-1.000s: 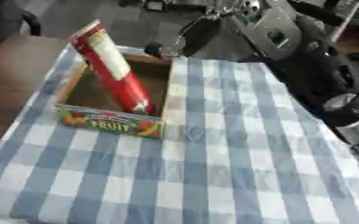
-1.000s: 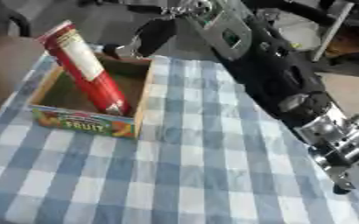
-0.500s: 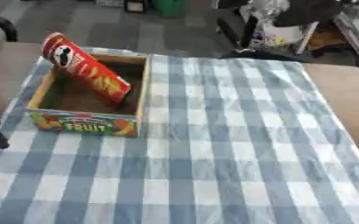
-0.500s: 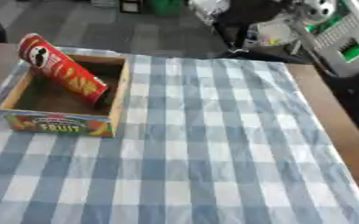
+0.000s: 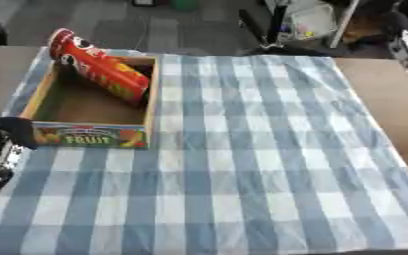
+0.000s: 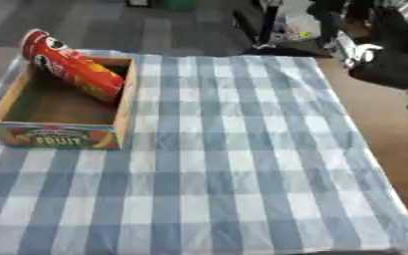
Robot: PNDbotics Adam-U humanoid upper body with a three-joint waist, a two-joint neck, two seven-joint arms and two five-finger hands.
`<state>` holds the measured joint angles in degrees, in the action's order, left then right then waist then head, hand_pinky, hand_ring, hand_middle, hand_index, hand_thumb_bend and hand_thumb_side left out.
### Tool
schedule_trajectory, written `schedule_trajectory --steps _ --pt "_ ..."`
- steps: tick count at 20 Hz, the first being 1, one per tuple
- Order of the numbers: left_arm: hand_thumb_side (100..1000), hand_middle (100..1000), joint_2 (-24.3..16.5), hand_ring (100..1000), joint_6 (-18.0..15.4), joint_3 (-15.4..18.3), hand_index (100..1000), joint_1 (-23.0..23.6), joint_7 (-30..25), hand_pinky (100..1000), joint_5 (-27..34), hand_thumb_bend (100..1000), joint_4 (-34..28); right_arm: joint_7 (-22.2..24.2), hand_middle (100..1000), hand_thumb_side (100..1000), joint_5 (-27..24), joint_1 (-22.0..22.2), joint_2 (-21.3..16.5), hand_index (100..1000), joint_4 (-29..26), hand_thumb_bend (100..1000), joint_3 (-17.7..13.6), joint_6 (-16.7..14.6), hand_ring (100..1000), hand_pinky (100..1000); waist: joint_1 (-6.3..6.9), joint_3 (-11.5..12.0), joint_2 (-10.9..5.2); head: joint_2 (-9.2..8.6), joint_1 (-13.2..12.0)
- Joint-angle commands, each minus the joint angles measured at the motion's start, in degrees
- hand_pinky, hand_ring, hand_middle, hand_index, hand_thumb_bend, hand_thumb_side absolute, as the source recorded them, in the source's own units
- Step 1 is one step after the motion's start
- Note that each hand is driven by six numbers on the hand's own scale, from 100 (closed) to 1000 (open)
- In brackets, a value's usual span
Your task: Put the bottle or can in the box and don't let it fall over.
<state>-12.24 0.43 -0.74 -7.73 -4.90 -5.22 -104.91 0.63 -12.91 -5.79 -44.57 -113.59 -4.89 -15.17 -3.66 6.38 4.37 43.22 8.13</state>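
Item: red can [image 5: 99, 65], tilted in my fruit box [image 5: 90, 136] (top over far-left rim), just beyond left hand [image 5: 14, 130]; its fingers I cannot tell.

Left robot hand [image 5: 7, 132] at the left edge; right arm [image 6: 386, 69] upper right

Black left robot hand [image 5: 7, 132], silver metal parts, black right arm [image 6: 386, 67]

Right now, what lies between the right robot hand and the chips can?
In the right eye view, only bare checkered cloth and the box's wall separate the right robot hand from the chips can.
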Motion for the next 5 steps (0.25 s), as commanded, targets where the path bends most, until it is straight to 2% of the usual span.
schedule_trajectory --steps 1,5 --pt "600 473 -1.4 484 -0.1 0.6 648 -0.2 0.4 664 -0.3 451 -0.6 -1.7 805 448 -0.2 1.6 3.7 934 -1.0 100 -1.5 -0.3 686 704 0.12 -0.4 -0.63 0.37 -1.1" --pt "600 473 -1.1 484 -0.1 0.6 646 0.1 0.3 664 -0.6 451 -0.4 -2.4 792 480 0.8 3.8 10.1 913 -1.0 100 -0.8 0.4 663 686 0.24 -0.8 -0.62 0.05 -2.1"
